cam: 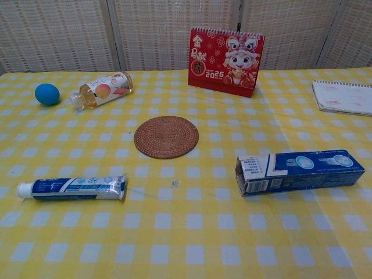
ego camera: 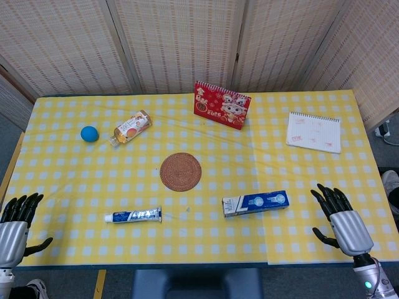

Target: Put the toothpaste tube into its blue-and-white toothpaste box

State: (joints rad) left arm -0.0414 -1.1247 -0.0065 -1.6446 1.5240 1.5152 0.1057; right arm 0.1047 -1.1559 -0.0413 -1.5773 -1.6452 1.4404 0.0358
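Note:
The toothpaste tube (ego camera: 133, 216) (cam: 73, 188), blue and white with a white cap pointing left, lies flat near the table's front left. The blue-and-white toothpaste box (ego camera: 255, 203) (cam: 300, 171) lies flat at the front right, its flap end facing left toward the tube. My left hand (ego camera: 17, 223) hovers at the front left corner, fingers spread and empty, well left of the tube. My right hand (ego camera: 340, 217) is at the front right edge, fingers apart and empty, right of the box. The chest view shows neither hand.
A round woven coaster (ego camera: 180, 171) (cam: 166, 136) sits mid-table between tube and box. Behind it stand a red 2026 desk calendar (ego camera: 222, 104) (cam: 225, 54), a lying bottle (ego camera: 130, 127) (cam: 102, 89), a blue ball (ego camera: 90, 133) (cam: 47, 93) and a spiral notepad (ego camera: 313, 131) (cam: 343, 96).

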